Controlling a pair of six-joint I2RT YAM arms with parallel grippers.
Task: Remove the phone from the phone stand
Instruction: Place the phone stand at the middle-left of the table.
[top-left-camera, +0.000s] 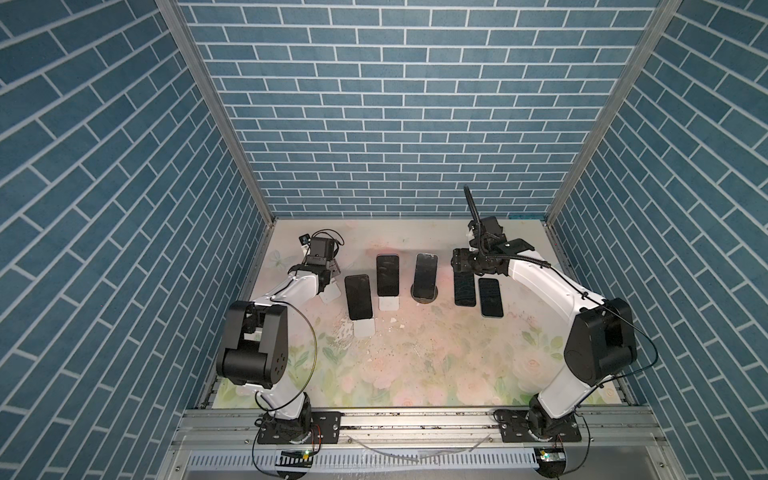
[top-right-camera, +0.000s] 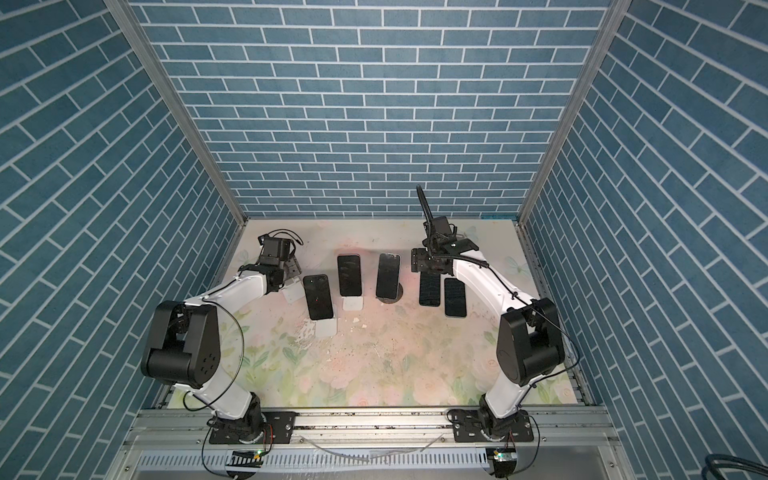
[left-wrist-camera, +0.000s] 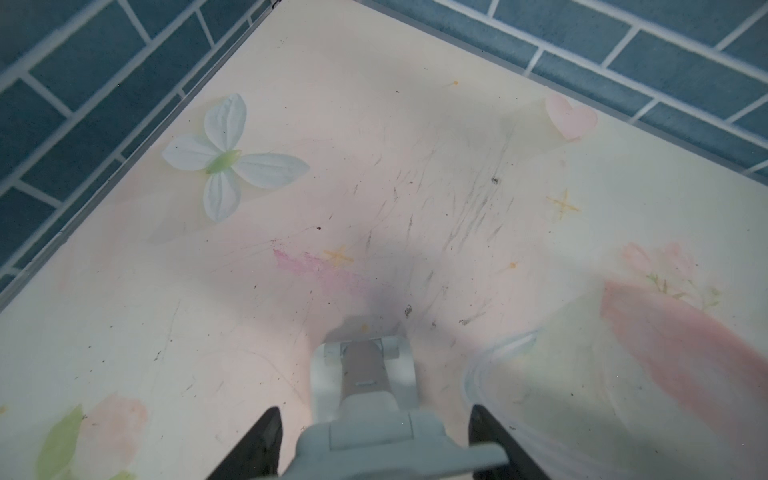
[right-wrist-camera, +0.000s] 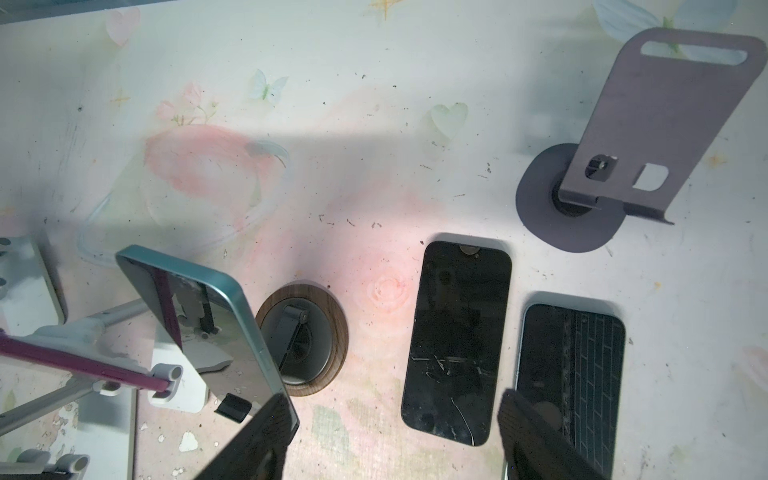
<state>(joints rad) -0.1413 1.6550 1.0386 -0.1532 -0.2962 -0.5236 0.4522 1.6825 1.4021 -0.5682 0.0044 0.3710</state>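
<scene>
Phones (top-left-camera: 387, 275) lean on three stands (top-left-camera: 388, 307) mid-table, long axes twelve to six. We see the leftmost phone (top-left-camera: 358, 297) at four o'clock from the left gripper (left-wrist-camera: 374, 409), whose fingers stand apart astride an empty stand (left-wrist-camera: 365, 432). The right gripper (right-wrist-camera: 392, 397), fingers apart and empty, seems to us about as near the teal phone (top-left-camera: 424, 275) at its nine o'clock.

— Which finishes are being shown on the teal-edged phone (right-wrist-camera: 220, 345)?
— A mirror-glossy face is being displayed, framed by a smooth satin rim. Fine cracks are being carried across the glossy face of the flat-lying phone (right-wrist-camera: 455, 340).
— And the stands?
— Wood grain is being shown around the round base (right-wrist-camera: 338, 332). Matt grey sheet metal is being presented by the slotted stand (right-wrist-camera: 648, 124), and matt, plastic-looking grey by the pale stand (left-wrist-camera: 365, 440).
— The tabletop (right-wrist-camera: 374, 124)?
— A matt printed surface is being seen, scuffed and chipped.
</scene>
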